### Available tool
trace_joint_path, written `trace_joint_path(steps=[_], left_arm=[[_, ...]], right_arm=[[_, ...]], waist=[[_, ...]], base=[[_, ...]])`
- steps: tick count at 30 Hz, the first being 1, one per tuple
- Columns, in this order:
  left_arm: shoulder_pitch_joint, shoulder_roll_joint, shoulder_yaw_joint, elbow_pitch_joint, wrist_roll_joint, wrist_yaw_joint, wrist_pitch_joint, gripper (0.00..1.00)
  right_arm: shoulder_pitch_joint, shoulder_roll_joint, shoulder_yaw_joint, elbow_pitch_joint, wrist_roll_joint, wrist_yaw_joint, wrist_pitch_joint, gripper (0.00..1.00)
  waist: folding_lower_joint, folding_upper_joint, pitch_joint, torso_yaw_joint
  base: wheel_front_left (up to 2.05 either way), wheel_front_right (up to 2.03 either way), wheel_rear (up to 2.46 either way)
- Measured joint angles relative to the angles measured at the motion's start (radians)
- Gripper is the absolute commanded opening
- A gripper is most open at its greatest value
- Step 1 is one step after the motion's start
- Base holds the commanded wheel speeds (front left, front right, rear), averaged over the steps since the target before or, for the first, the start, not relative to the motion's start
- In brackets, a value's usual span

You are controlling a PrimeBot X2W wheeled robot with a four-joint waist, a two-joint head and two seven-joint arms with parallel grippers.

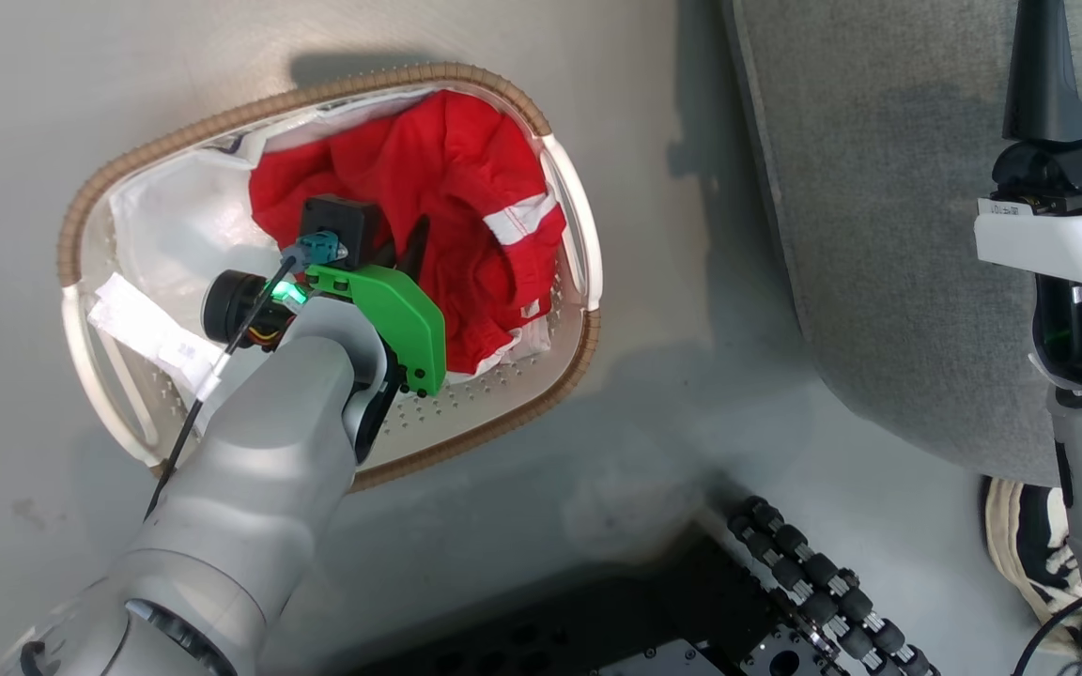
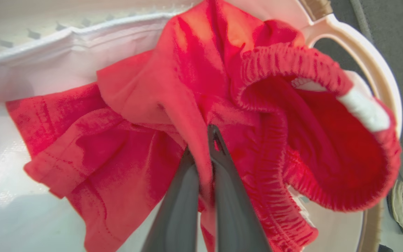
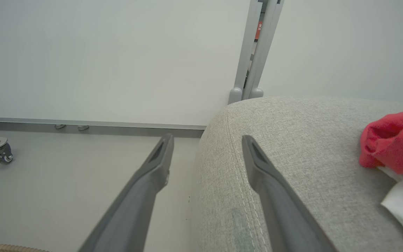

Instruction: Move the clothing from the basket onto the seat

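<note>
L gripper point(image 2: 201, 140) clamped on clothing point(image 2: 135, 105) fold, prob. shorts point(image 2: 320, 147); lift straight, clear basket point(image 1: 391, 80) rim. R gripper point(image 3: 207, 138) spread.

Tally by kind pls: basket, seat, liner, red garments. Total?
Oval white perforated plastic basket with brown woven rim: 1
Large grey fabric seat cushion: 1
Thin white liner sheet: 1
Red sports garments: 2 (red elastic-waisted shorts in the basket, red-and-white garment on the seat)
Total: 5
</note>
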State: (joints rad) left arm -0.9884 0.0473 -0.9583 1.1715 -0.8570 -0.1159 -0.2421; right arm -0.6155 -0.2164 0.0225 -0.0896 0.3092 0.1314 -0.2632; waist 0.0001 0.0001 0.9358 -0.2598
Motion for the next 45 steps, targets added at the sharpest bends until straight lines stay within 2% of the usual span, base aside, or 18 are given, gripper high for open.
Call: trace_joint_path(steps=[5, 7, 12, 27, 30, 37, 45], left_arm=[[0.009, 0.002, -0.024, -0.004, 0.040, -0.004, -0.019, 0.00], [0.022, 0.004, 0.006, -0.049, 0.058, -0.004, -0.019, 0.00], [0.119, 0.045, 0.098, -0.168, 0.148, -0.006, -0.022, 0.00], [0.475, 0.051, 0.443, -0.537, 0.416, -0.007, -0.022, 0.00], [0.537, 0.043, 0.523, -0.620, 0.433, -0.008, -0.022, 0.00], [0.586, 0.038, 0.585, -0.802, 0.518, -0.012, -0.021, 0.00], [0.589, 0.047, 0.606, -0.954, 0.525, -0.012, -0.022, 0.00]], right_arm=[[0.000, -0.002, -0.001, 0.024, -0.001, 0.000, 0.000, 1.00], [0.000, 0.002, -0.005, 0.035, 0.004, 0.000, 0.000, 1.00], [0.005, -0.005, 0.014, 0.076, 0.008, 0.000, 0.000, 1.00], [0.164, 0.004, 0.128, 0.193, -0.005, 0.000, 0.000, 1.00], [0.212, 0.008, 0.151, 0.210, -0.008, 0.000, 0.000, 1.00], [0.298, 0.007, 0.180, 0.239, -0.009, 0.000, 0.000, 1.00], [0.371, 0.032, 0.214, 0.271, -0.008, 0.000, 0.000, 1.00]], waist=[[0.0000, 0.0000, -0.047, 0.014], [0.0000, 0.0000, -0.070, 0.021], [0.0000, 0.0000, -0.143, 0.045], [-0.0001, 0.0000, -0.431, 0.138], [-0.0001, 0.0000, -0.491, 0.157], [-0.0002, 0.0000, -0.621, 0.202], [-0.0002, -0.0001, -0.741, 0.244]], base=[[0.00, 0.00, 0.00], [0.00, 0.00, 0.00], [0.00, 0.00, 0.00], [0.00, 0.00, 0.00], [0.00, 0.00, 0.00], [0.00, 0.00, 0.00], [0.00, 0.00, 0.00]])
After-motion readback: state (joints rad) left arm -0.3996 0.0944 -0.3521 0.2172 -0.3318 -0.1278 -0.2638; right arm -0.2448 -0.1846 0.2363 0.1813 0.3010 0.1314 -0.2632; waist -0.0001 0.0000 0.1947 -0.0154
